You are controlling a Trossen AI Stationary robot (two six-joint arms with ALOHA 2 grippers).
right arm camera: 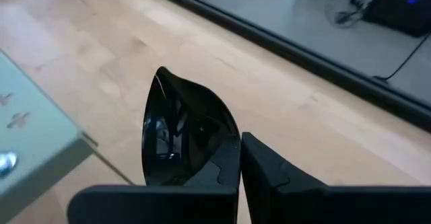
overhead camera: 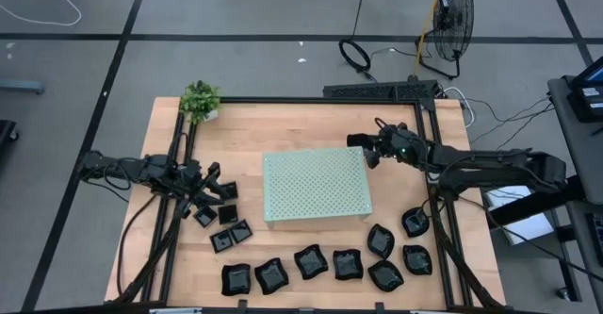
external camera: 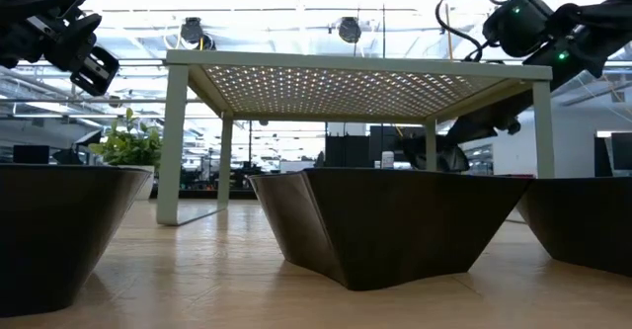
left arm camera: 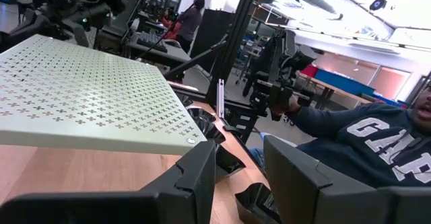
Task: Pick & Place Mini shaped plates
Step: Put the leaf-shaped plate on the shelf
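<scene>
The right gripper [right arm camera: 239, 158] is clenching the rim of 1 glossy black leaf-shaped plate [right arm camera: 180, 130], lifting it beside the pale green perforated board [overhead camera: 316, 186]. The left gripper [overhead camera: 213, 190] is hovering with fingers apart over small square plates [overhead camera: 222, 212]. More wavy-edged plates [overhead camera: 311, 261] are lying along the wooden table [overhead camera: 283, 130] edge.

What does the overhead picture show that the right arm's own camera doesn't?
Only the overhead view shows the left gripper open over the small square plates, the row of plates along the table's near edge, and the plant. Only the right wrist view shows the right gripper shut on the rim of a glossy black plate. Both show the green board and the wooden table.
</scene>
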